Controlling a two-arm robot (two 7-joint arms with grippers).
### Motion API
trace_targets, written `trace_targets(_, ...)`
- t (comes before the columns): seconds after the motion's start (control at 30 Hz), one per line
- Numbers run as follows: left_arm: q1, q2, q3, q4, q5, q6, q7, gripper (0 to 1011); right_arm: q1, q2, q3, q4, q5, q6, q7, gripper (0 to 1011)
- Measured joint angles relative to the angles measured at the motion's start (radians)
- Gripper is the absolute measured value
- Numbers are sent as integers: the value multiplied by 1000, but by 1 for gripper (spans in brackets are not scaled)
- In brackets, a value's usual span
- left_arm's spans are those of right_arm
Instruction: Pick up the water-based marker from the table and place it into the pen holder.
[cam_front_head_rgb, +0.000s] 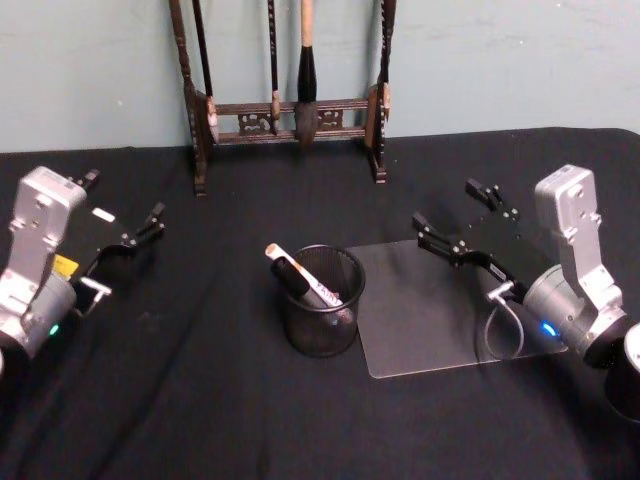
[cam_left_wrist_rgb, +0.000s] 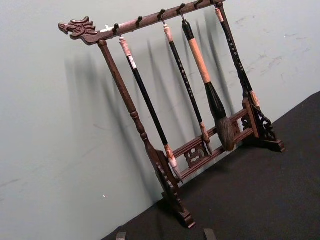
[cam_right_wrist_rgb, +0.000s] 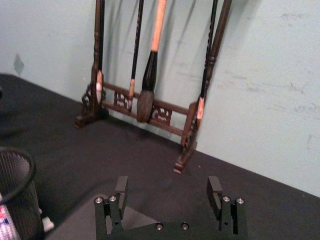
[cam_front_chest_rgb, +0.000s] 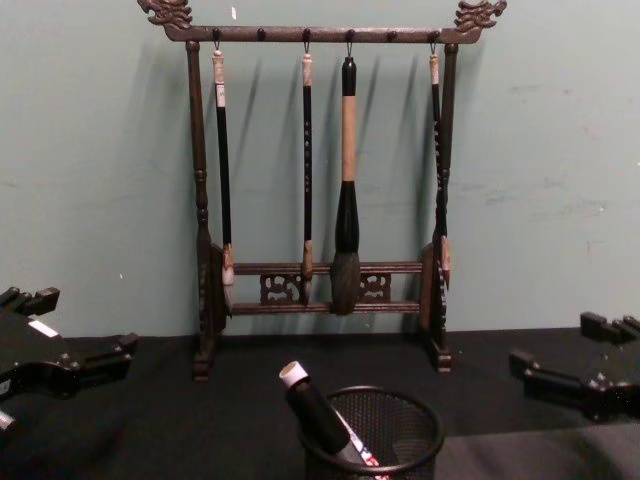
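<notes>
Dim, even light; soft brush rack (cam_front_chest_rgb: 320, 180) shadows on wall (cam_front_chest_rgb: 540, 150); mild blur throughout.

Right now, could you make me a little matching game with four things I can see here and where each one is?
Things:
1. water-based marker
2. pen holder
3. brush rack
4. clear mat

Places:
A. at the back of the table, by the wall
B. flat on the black cloth, right of the mesh cup
C. leaning inside the mesh cup
D. mid-table, between the two grippers

Pairs: 1-C, 2-D, 3-A, 4-B

The left gripper and right gripper are both open, holding nothing.
</notes>
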Motion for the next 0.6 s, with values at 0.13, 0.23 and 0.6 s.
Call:
trace_targets(0.13, 0, 0, 0, 0, 0, 0, 0, 1001, -3, 0, -3, 11, -43, -8, -16, 1002)
trace_targets(0.23, 0, 0, 0, 0, 0, 0, 0, 1001, -3, -3, -5, 18, -65, -16, -23, 1002)
trace_targets(0.6, 0, 0, 0, 0, 0, 0, 0, 1001, -3, -4, -6, 22, -74, -21, -25, 1002)
